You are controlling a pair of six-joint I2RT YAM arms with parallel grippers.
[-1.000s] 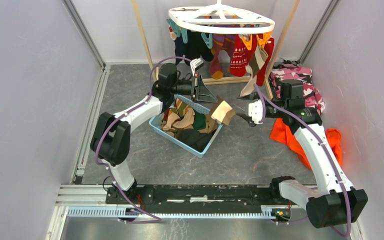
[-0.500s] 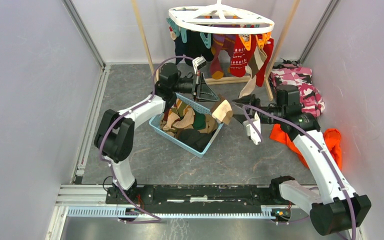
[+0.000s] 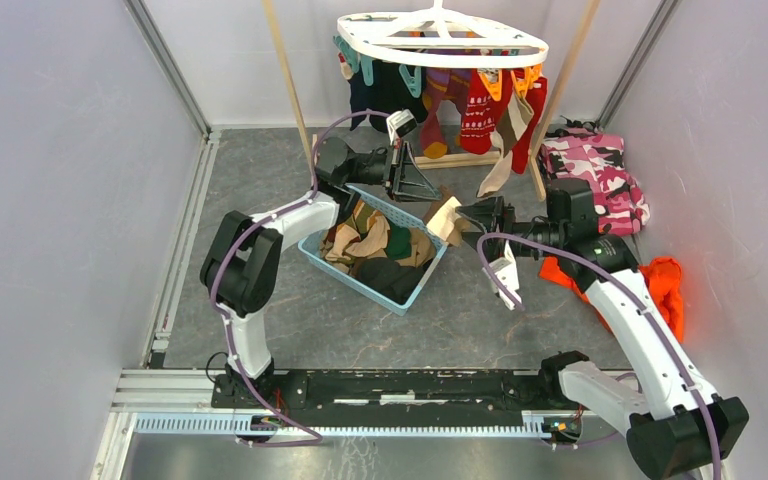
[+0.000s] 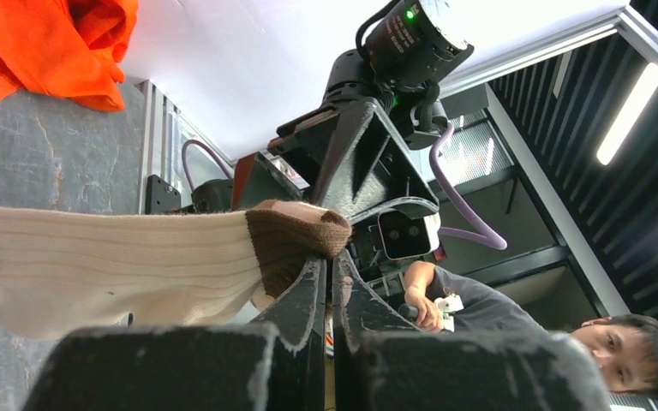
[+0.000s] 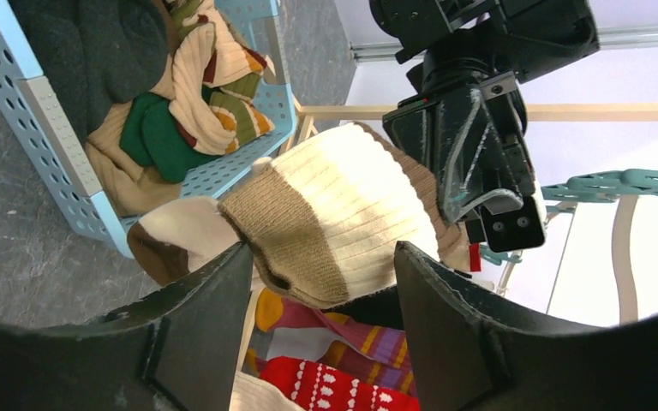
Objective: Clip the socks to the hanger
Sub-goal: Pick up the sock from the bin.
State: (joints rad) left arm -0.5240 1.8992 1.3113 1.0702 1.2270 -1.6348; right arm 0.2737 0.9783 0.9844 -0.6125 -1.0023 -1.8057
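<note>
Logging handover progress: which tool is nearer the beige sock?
Left. Left tool is shut on the sock at its brown tip; right tool is open, facing it from the other side.

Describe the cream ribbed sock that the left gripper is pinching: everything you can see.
The sock is cream ribbed knit with a brown end and a tan band. The left gripper, shut, pinches its brown end; the rest hangs bunched near the blue basket's right corner. The right gripper's open fingers flank it; contact there is unclear.
</note>
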